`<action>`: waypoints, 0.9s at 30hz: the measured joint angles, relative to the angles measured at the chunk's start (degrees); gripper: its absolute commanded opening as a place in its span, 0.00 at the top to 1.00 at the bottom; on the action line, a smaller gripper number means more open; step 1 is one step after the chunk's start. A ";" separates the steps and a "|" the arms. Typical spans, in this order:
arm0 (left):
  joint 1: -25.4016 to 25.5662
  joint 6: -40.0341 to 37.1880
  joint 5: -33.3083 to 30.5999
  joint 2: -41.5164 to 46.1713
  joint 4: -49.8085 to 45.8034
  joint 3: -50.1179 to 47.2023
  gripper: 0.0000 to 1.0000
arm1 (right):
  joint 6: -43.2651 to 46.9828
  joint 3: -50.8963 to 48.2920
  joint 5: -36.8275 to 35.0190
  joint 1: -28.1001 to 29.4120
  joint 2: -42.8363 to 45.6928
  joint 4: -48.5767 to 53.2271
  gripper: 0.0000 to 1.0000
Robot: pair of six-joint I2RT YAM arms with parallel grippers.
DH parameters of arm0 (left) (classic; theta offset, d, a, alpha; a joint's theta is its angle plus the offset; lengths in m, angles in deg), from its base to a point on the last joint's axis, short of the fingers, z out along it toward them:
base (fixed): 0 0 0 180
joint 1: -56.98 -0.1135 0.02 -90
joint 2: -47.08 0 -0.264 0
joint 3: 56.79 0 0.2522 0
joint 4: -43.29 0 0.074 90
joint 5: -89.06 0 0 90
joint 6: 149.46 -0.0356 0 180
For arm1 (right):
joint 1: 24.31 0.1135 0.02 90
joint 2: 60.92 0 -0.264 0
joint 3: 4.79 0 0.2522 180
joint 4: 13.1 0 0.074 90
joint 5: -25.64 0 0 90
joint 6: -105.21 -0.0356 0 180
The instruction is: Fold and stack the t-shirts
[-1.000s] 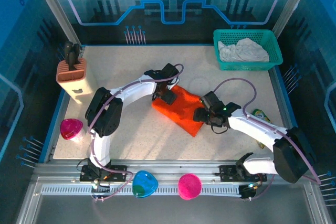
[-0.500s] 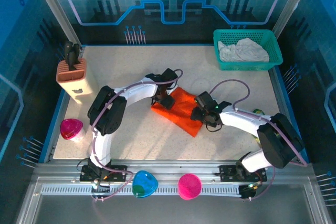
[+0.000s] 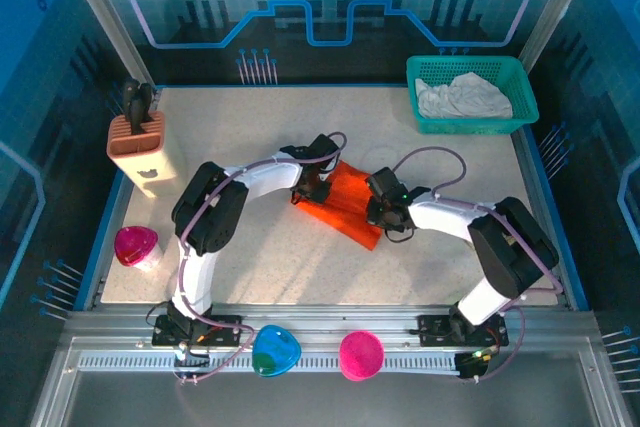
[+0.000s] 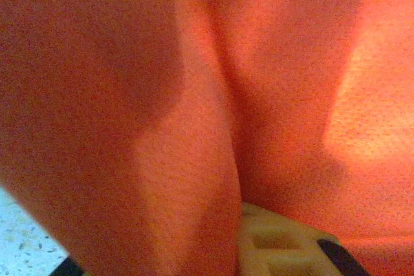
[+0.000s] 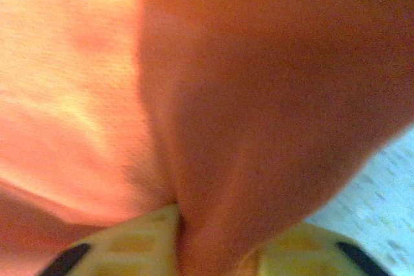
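1. Jaws of your left gripper [image 3: 318,190] are clamped on the orange t-shirt [image 3: 345,207] at its far left end. In the left wrist view, a ridge of orange cloth is drawn down beside a pale yellow pad [image 4: 278,244].
2. Your right gripper [image 3: 382,213] is likewise closed on the same shirt, at its right end. In the right wrist view, a fold of the cloth is nipped between the two yellow pads [image 5: 129,250].
3. You see the orange t-shirt as a folded bundle lying slantwise near the middle of the worktop [image 3: 250,257], between the two grippers.
4. Your off-white t-shirt [image 3: 462,97] lies crumpled in the teal basket [image 3: 425,125] at the worktop's far right corner, well apart from the orange one.
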 measured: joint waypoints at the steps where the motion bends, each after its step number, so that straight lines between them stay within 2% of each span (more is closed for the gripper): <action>1: -0.33 0.83 -0.09 0.44 0.66 -0.68 0.93 | 0.70 0.61 0.39 -0.42 -0.50 -0.33 0.93; 5: -2.34 3.69 -0.11 1.20 2.56 -2.16 1.00 | 4.39 4.55 2.19 -2.14 -4.11 -0.87 0.98; 16: -7.63 7.15 -0.44 -1.36 3.15 1.55 1.00 | 15.43 19.21 6.93 -6.23 -15.63 1.05 1.00; 20: -9.94 7.08 -0.04 -5.99 1.22 8.96 1.00 | 19.54 27.21 8.68 -8.55 -21.11 2.84 1.00; 27: -13.53 6.84 1.68 -18.78 -5.38 30.71 1.00 | 26.69 46.18 10.56 -12.90 -33.42 7.91 1.00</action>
